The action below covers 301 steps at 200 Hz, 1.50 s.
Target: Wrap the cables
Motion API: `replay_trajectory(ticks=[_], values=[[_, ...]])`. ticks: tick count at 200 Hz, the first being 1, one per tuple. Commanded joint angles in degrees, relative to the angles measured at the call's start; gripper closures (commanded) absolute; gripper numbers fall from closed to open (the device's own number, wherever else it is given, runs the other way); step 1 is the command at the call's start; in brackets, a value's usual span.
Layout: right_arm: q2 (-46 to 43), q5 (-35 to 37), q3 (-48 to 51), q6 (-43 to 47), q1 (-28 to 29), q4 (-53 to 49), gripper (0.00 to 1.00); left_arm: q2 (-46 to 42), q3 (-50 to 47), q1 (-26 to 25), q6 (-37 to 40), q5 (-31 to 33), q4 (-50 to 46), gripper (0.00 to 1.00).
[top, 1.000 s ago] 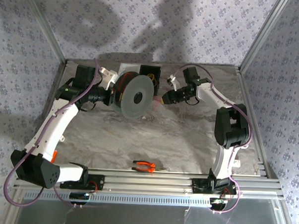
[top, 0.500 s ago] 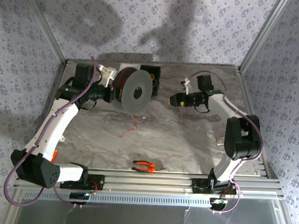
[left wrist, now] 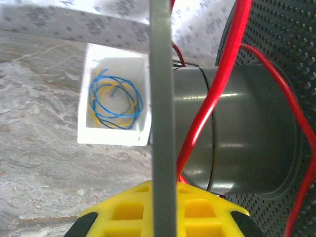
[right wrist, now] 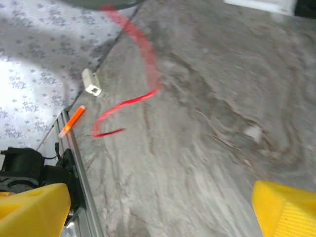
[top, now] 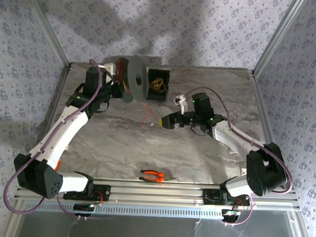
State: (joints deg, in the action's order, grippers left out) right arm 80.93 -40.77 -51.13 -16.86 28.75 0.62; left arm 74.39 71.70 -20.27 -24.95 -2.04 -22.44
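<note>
table (top: 198,152): grey marbled top, bare around the loose wire; room enough for a low, flat approach from the right.

spool (top: 134,79): grey, two flanges and a thick core, held up off the table at the back left, tilted toward the middle. Best kept steady, axis unchanged, while the wire is caught again.

right gripper (top: 167,121): near mid-table, pointing left, yellow fingers spread wide with nothing between them. Likely next job: closing on the wire a little below the spool rather than at the very end, so less slack is left to flop.

left gripper (left wrist: 163,216): clamped tight on one spool flange, the rim passing between the yellow pads. No loosening advisable; a slip would probably shed turns.

black box (top: 168,86): just right of the spool, yellow wire loops inside; worth a clear berth to avoid snagging them.

pliers (top: 152,175): orange-handled, at the near edge, well apart from the work.

red cable (left wrist: 196,133): very thin, a few loose strands across the core, not laid snug. Good wrapping seems to call for light tension and each turn guided between the flanges onto the core.

free tail (right wrist: 129,103): hanging from the spool to the table left of the right gripper, curling on the surface, blurred in the wrist view. Whippy, so a slow pinch across the strand looks safest.
</note>
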Motion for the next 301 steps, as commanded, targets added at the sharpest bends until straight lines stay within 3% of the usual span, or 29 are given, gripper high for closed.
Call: replay_trajectory(ticks=[1, 47, 100, 116, 137, 171, 206, 226, 239, 274, 301], values=[[-0.52, 9.13, 0.92, -1.41, 4.55, 4.48, 0.04, -0.14, 0.51, -0.47, -8.06, 5.24, 9.43, 1.0], [5.59, 18.5, -1.08, -2.33, 10.81, 12.33, 0.1, 0.1, 0.63, -1.48, -10.11, 5.6, 10.44, 1.0], [12.24, 20.79, -5.31, -3.09, 12.41, 16.38, 0.22, -0.91, -0.2, -1.79, -10.86, 5.33, 10.83, 1.0], [12.85, 21.72, -5.56, -3.09, 12.82, 17.33, 0.34, -1.06, -0.16, -1.79, -11.02, 4.91, 10.83, 1.0], [12.86, 22.11, -5.17, -3.09, 13.02, 17.85, 0.63, -1.22, -0.22, -1.79, -11.26, 4.42, 10.85, 1.0], [11.46, 22.62, -3.25, -2.76, 12.76, 17.74, 0.99, -1.57, -0.42, -1.79, -11.39, 3.9, 11.01, 1.0], [8.15, 20.45, -0.61, 1.02, 11.49, 12.58, 1.0, -2.19, 0.01, -0.57, -10.83, 1.69, 10.84, 1.0], [7.49, 16.09, -0.71, 5.75, 8.63, 4.38, 1.0, -2.15, 0.99, 2.43, -10.35, -5.97, 11.05, 1.0], [8.38, 11.98, -1.9, 8.17, 5.39, -2.39, 1.0, -1.11, 3.27, 4.67, -7.99, -14.75, 9.72, 1.0], [15.05, -1.65, -8.26, 14.31, -4.88, -18.52, 1.0, 4.48, 14.97, 5.9, 10.84, -36.35, -8.47, 1.0], [19.76, -6.37, -12.67, 16.71, -10.69, -23.08, 1.0, 4.42, 18.39, 3.5, 25.4, -41.57, -21.67, 1.0]])
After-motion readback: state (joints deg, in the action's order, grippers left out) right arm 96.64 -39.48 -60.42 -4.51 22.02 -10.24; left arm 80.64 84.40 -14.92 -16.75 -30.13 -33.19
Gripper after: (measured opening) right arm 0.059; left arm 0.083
